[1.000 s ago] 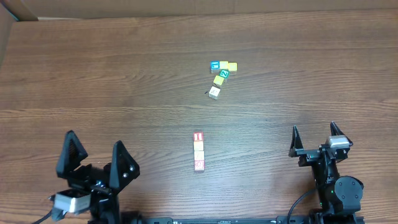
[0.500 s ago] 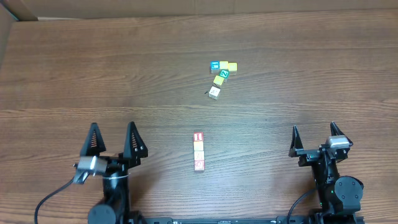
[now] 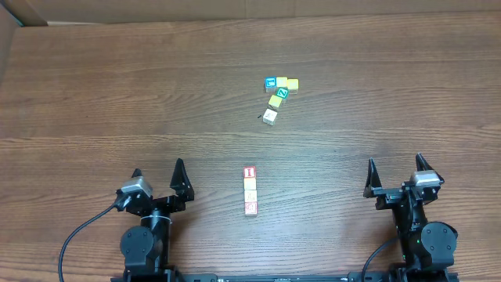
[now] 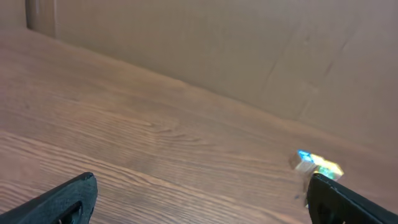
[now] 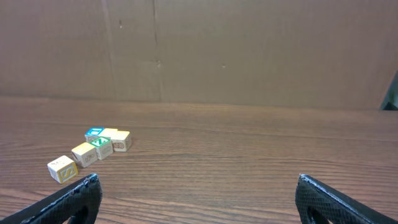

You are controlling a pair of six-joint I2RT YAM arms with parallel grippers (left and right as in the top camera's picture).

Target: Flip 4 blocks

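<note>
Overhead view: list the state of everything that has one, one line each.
left gripper: open, empty, apart from all blocks
right gripper: open, empty, apart from all blocks
row of four blocks: lined up end to end on the table, not gripped
far cluster of six blocks: loosely bunched on the table, not gripped

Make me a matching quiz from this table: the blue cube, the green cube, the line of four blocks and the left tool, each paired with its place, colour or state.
Things:
1. blue cube
2. green cube
3. line of four blocks
4. left tool

Descriptions:
A. open and empty
B. left end of the far cluster
C. red at both ends, cream and yellowish between
D. middle of the far cluster

Pairs: 1-B, 2-D, 3-C, 4-A
</note>
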